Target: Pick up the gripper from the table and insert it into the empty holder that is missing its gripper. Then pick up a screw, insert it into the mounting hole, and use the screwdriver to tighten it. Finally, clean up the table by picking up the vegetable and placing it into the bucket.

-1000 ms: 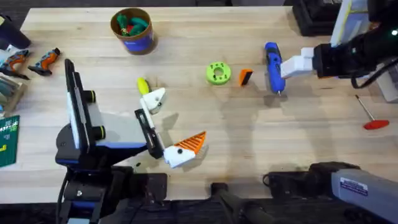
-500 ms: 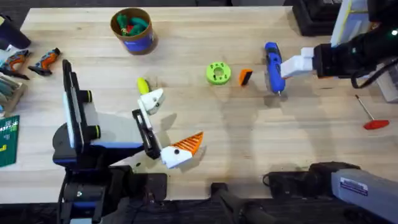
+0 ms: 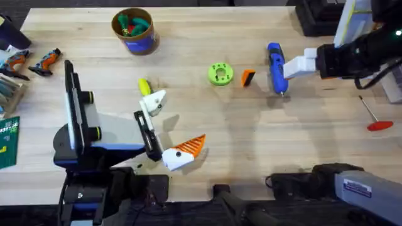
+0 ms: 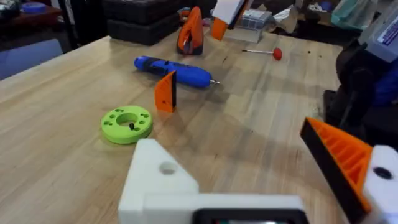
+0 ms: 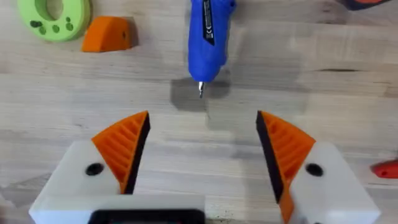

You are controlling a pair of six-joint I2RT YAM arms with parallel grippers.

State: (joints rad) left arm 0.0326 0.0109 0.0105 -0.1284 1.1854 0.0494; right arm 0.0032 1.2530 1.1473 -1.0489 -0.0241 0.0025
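The gripper piece, a small orange wedge (image 3: 248, 77) (image 4: 165, 91) (image 5: 107, 34), lies between the green disc and the blue screwdriver (image 3: 274, 66) (image 4: 174, 70) (image 5: 208, 37). My left gripper (image 3: 177, 123) is open; one finger is the bare white holder (image 3: 154, 100) (image 4: 158, 180), the other carries an orange tip (image 4: 339, 158). The yellow-green vegetable (image 3: 144, 86) lies just beyond the holder. My right gripper (image 3: 291, 66) (image 5: 202, 152) is open beside the screwdriver's bit end, holding nothing. The bucket (image 3: 133, 30) stands at the back left. Small dark screws (image 4: 131, 126) sit in the disc.
A lime-green disc (image 3: 220, 74) (image 5: 53, 15) lies left of the wedge. A thin rod with a red handle (image 3: 375, 117) lies at the right. Tools and a box crowd the left edge (image 3: 25, 63); dark equipment stands at the back right (image 3: 320, 16).
The left arm shifted slightly toward the front left a second ago and has held still since. The right arm and the table's objects have not moved.
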